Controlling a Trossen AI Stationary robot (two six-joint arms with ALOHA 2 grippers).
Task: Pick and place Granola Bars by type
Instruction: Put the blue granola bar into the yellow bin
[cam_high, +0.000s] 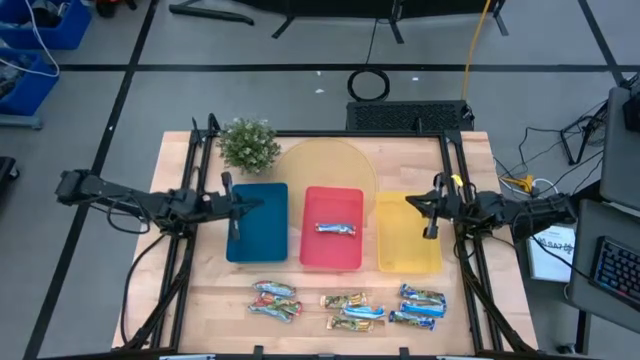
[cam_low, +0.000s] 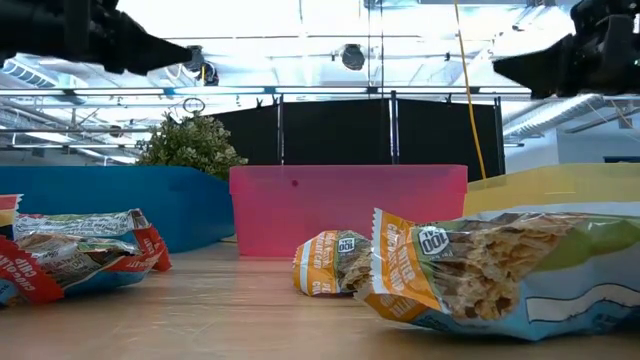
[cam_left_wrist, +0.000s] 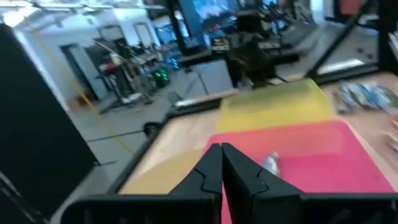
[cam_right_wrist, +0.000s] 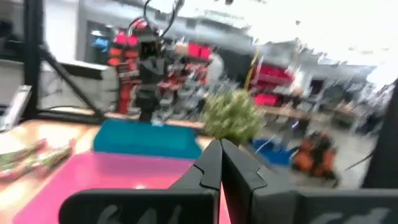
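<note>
above the trays, left hand (cam_left_wrist: 221, 163) and right hand (cam_right_wrist: 220, 160) pressed together, empty.

I count three trays (cam_high: 257, 222), one potted plant (cam_high: 247, 144), and about nine granola bars (cam_high: 345, 300), one inside the pink tray (cam_high: 332, 253).

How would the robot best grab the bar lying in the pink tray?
Probably from straight above, pinching across its narrow middle. The bar lies flat and alone in the pink tray, long axis running left-right, so its long edges are free. The tray walls block a sideways approach. Either shut gripper, left or right, would open first.
</note>
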